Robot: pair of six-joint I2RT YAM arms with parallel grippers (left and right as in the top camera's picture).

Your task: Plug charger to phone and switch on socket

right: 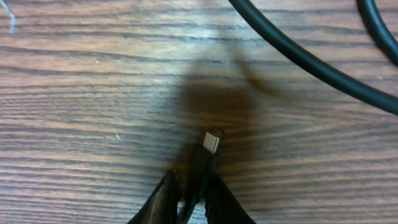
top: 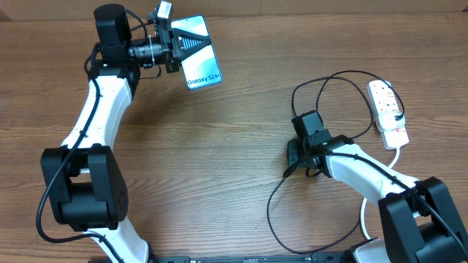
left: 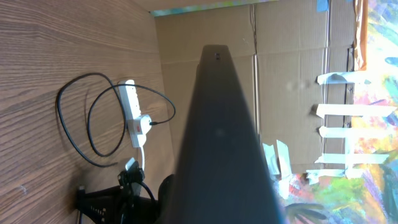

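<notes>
My left gripper (top: 178, 45) is shut on the phone (top: 201, 60), holding it off the table at the back left; its lit screen reads "Galaxy S24+". In the left wrist view the phone's dark edge (left: 217, 124) fills the middle. My right gripper (right: 191, 194) is shut on the charger's connector (right: 211, 142), whose silver tip points out just above the wood. In the overhead view that gripper (top: 298, 155) is at centre right, with the charger cable (top: 333, 80) looping to the socket (top: 387, 111). The white socket with a white plug also shows in the left wrist view (left: 132, 112).
The wooden table (top: 219, 161) carries a white lead (top: 395, 157) running from the socket toward the front right. A cardboard wall (left: 292, 56) with tape strips stands beyond the table. A thick black cable (right: 311, 59) crosses the top of the right wrist view.
</notes>
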